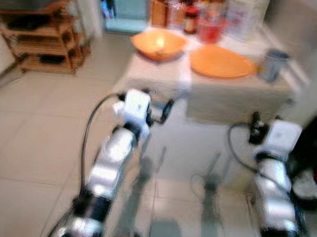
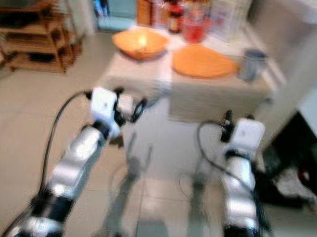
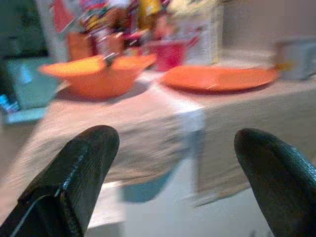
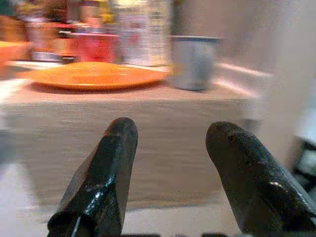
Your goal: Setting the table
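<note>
A low table [image 1: 237,98] under a beige cloth stands ahead of me. On it sit an orange bowl [image 1: 158,44] at the left, a flat orange plate [image 1: 221,62] in the middle and a grey cup [image 1: 272,64] at the right. My left gripper [image 3: 173,143] is open and empty, held short of the table's front left corner and pointing toward the bowl. My right gripper [image 4: 170,133] is also open and empty, level with the table's front side, below the plate and cup. The head views are blurred.
Bottles and jars [image 1: 204,16] crowd the back of the table. A wooden shelf unit [image 1: 47,36] stands at the far left on the tiled floor. Dark objects [image 1: 308,155] lie on the floor to my right, beside a pale wall or cabinet.
</note>
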{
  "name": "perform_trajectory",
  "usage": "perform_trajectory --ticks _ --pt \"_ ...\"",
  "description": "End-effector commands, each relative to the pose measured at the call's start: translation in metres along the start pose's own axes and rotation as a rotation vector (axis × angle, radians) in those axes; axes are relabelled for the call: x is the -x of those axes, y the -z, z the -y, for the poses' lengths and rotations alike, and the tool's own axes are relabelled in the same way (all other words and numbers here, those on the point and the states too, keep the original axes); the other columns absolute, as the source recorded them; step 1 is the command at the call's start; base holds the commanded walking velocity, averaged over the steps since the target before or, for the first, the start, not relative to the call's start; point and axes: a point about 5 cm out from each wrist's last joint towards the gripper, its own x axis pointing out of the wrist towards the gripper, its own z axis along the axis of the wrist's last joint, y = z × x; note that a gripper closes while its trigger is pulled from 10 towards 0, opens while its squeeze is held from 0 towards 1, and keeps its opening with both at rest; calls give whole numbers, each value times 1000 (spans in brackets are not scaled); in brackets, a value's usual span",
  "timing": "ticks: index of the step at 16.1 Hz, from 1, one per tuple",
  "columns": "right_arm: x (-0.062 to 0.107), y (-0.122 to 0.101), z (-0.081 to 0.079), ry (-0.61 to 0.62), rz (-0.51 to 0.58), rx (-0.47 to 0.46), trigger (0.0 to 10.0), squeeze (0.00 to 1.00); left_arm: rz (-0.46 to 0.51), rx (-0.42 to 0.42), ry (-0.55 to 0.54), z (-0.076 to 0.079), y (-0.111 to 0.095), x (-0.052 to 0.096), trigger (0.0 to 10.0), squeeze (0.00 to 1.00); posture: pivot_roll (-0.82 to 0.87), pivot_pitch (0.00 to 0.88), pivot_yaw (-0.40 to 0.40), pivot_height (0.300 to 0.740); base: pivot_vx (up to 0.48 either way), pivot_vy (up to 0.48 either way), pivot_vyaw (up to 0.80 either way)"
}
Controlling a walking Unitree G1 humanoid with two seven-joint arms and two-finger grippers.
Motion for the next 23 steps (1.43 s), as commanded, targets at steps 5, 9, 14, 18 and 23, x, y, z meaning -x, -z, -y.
perform_trajectory --ticks 5,9,14,18,23 --pt "-3 -1 7 17 7 24 10000 0 55 -39 76 16 -10 -5 10000 0 11 0 8 709 369 0 0" --pt "-3 -1 7 20 6 27 10000 0 48 -56 83 16 -10 -5 10000 0 11 0 11 709 0 0 0" --pt "-3 0 5 6 -2 36 10000 0 42 -65 77 16 -9 -5 10000 0 12 0 9 709 0 0 -269" --pt "-2 0 5 7 4 36 10000 0 47 -80 88 17 -10 -4 10000 0 11 0 8 709 0 -223 0" --pt "-2 1 3 -1 -10 39 10000 0 42 -71 89 18 -9 -3 10000 0 13 0 7 709 256 -402 -384"
